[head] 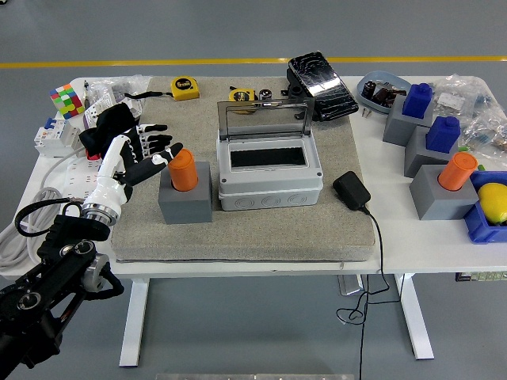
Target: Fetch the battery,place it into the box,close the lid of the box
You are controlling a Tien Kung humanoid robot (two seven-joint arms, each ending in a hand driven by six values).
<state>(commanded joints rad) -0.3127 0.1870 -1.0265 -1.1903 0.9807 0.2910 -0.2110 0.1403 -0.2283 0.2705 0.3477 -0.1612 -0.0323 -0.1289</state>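
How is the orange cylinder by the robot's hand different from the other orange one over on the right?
The orange cylinder on the mat stands upright in its grey block, with the left hand reaching its fingers toward it. The orange cylinder at right also stands upright in its own grey block, off the mat on the bare white table, with no hand near. Both share colour, shape and a grey holder.

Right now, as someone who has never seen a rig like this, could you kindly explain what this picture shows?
One camera high on a humanoid robot looks down over a white table. Its black left arm ends in a five-fingered left hand, fingers spread beside an orange battery standing in a gray holder; nothing is held yet. Next to it sits a gray box with its clear lid raised. The right arm is out of view.
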